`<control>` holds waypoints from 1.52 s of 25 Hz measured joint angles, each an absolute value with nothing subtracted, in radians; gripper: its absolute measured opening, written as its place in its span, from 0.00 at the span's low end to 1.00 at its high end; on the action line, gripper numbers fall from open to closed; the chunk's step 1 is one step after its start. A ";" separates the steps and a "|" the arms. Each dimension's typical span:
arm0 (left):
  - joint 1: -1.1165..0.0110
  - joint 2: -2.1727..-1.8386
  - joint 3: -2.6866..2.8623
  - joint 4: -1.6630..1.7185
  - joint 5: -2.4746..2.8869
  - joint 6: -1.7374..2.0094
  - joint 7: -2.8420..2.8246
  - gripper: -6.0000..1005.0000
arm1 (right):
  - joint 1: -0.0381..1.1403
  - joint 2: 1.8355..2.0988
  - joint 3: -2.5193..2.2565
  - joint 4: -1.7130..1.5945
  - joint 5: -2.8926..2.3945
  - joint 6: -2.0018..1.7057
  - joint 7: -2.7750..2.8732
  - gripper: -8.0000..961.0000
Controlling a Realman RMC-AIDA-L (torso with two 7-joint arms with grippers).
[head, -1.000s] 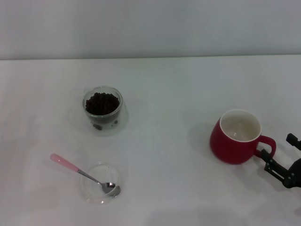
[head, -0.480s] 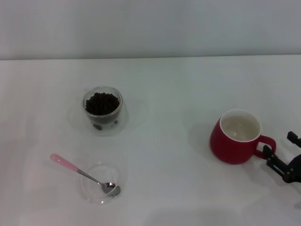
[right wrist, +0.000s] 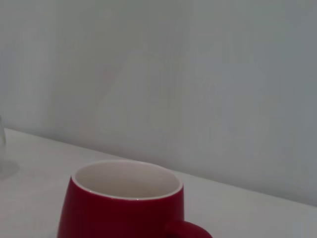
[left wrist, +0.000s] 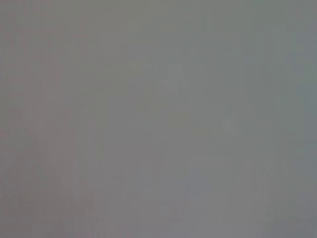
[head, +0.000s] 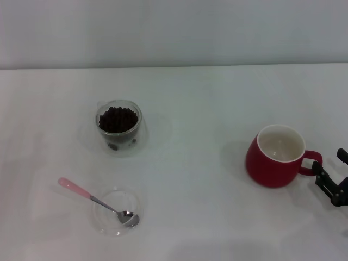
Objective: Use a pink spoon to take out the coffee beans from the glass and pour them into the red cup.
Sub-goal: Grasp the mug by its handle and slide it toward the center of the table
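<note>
The red cup stands upright at the right of the table, its cream inside bare and its handle pointing right; it also fills the lower part of the right wrist view. My right gripper is open just right of the handle, one fingertip reaching over its edge. The glass holding the coffee beans stands at the left middle. The pink spoon lies near the front left, its metal bowl resting in a shallow clear dish. My left gripper is out of view; the left wrist view shows only plain grey.
The shallow clear dish sits in front of the glass. The white table runs back to a pale wall. Open surface lies between the glass and the red cup.
My right gripper has drawn back to the right, toward the picture's edge. The red cup has shifted slightly right, and its handle has turned a little.
</note>
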State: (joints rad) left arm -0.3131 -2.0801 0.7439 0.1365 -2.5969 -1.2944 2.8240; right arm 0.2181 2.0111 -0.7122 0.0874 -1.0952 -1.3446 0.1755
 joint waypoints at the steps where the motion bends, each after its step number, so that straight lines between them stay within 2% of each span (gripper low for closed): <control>1: -0.314 -2.080 0.744 0.136 -2.597 -1.294 2.824 0.73 | 0.220 2.011 -0.712 0.087 -1.095 -1.343 0.175 0.68; 20: -0.334 -2.077 0.744 0.138 -2.599 -1.287 2.824 0.73 | 0.244 2.016 -0.712 0.089 -1.102 -1.326 0.174 0.67; 25: -0.339 -2.077 0.744 0.138 -2.598 -1.285 2.824 0.73 | 0.253 2.019 -0.712 0.091 -1.103 -1.314 0.173 0.47; 30: -0.340 -2.077 0.744 0.138 -2.597 -1.284 2.824 0.73 | 0.264 2.019 -0.714 0.099 -1.104 -1.298 0.164 0.43; 38: -0.342 -2.077 0.740 0.138 -2.600 -1.272 2.824 0.73 | 0.281 2.019 -0.723 0.101 -1.107 -1.278 0.150 0.21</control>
State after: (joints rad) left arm -0.3425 -2.0770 0.7401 0.1380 -2.5995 -1.2721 2.8240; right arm 0.2810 2.0188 -0.7230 0.1014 -1.1074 -1.2783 0.1504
